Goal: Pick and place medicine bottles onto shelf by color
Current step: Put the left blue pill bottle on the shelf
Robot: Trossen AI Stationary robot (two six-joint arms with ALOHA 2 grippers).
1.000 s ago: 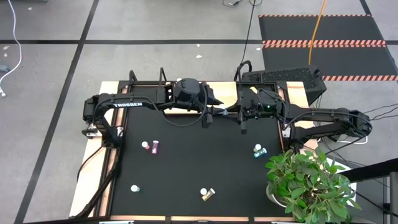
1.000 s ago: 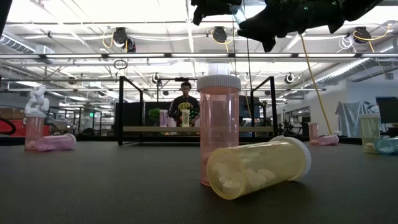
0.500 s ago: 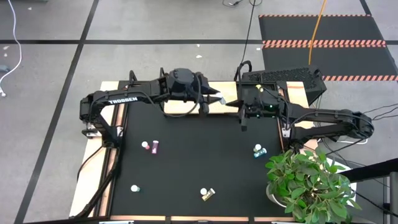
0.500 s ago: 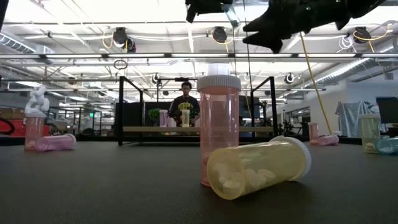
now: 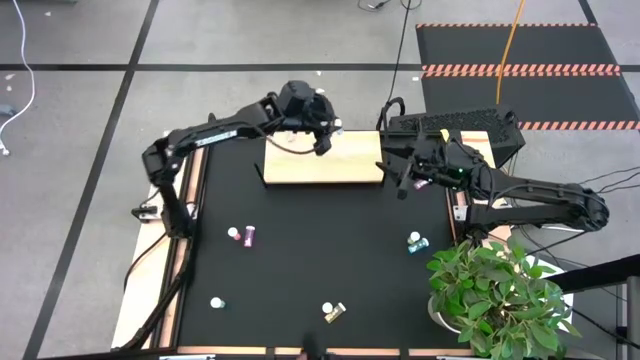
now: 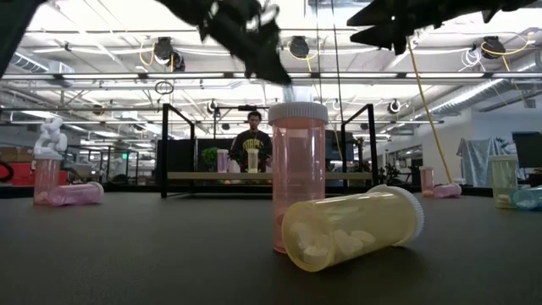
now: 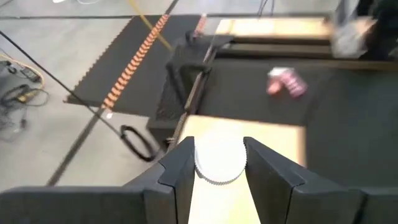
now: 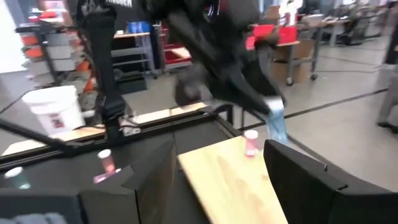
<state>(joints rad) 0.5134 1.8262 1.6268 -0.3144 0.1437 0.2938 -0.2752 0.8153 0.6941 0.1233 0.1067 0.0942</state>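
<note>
Lays bare the shelf point(image 5: 330, 165) at the table's far edge. Carries the left gripper point(image 5: 324, 130) away from mid-table to the shelf's far edge, clamped narrow on a teal-blue bottle point(image 8: 277, 127). Pulls the right gripper point(image 5: 403, 182) back to the shelf's right end, spread wide, empty. Suggests handover done, placing next.

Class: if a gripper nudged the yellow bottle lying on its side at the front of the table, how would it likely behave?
The yellow bottle is a cylinder lying on its side, so it would probably roll. It looks like light plastic with loose pills inside, which may shift. The upright pink bottle right behind it might block it or get tipped.
</note>
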